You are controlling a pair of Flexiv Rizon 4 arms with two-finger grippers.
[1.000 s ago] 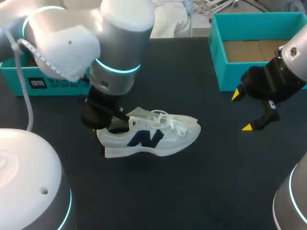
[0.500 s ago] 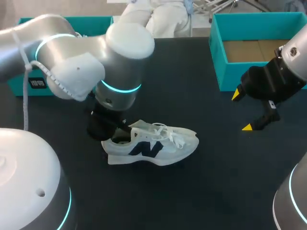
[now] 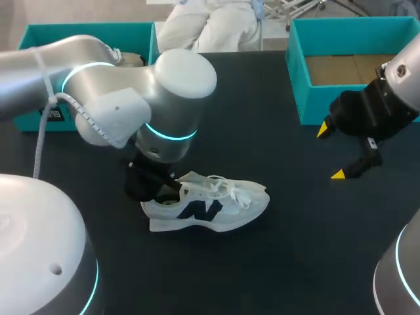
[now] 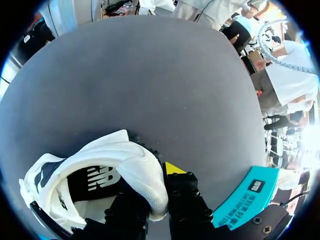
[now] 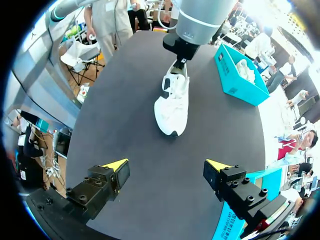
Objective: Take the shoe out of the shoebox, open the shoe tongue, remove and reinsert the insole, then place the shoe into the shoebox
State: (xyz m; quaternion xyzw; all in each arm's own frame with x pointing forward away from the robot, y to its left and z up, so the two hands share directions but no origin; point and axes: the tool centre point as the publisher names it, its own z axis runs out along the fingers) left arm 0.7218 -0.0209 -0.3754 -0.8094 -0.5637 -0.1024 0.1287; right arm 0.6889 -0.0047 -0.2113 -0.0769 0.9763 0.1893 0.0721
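White mesh sneaker point(image 3: 216, 203) with navy side logo, laces loose, upright on black surface point(image 3: 275, 262). Left jaws clamped on its heel collar, one finger inside. Right jaws wide open, empty, well apart from it, beside teal cardboard shoebox point(image 3: 315, 104).

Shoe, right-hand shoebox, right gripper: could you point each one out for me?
shoe point(image 3: 209, 209): head view, on its side panel at the dark logo.
right-hand shoebox point(image 3: 314, 104): head view, on its near teal wall.
right gripper point(image 5: 167, 167): right wrist view, midway between its two yellow tips.
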